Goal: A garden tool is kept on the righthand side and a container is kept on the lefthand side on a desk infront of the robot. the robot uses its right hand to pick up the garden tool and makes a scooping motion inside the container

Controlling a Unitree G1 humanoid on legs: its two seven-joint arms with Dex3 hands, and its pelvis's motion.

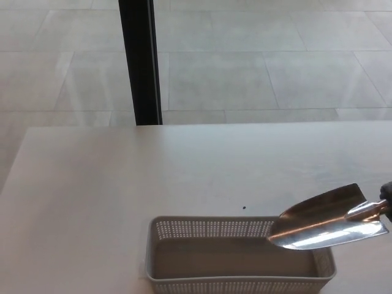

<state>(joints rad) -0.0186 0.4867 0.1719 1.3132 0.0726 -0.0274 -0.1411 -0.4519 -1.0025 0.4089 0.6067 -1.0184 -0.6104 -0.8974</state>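
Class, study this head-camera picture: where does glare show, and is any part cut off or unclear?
Head view: bright glare streaks the trowel blade; the desk is evenly lit and pale; the basket is cropped at the bottom edge; the right robot hand is barely visible at the frame edge.

Trowel blade (327,223): shiny silver, bright glare streak. Under it, basket (184,245): grey-white, walls perforated with small holes (dot grid). Desk (122,177) beneath it: pale off-white. Behind basket: black post (141,61), grey tiled floor (275,55).
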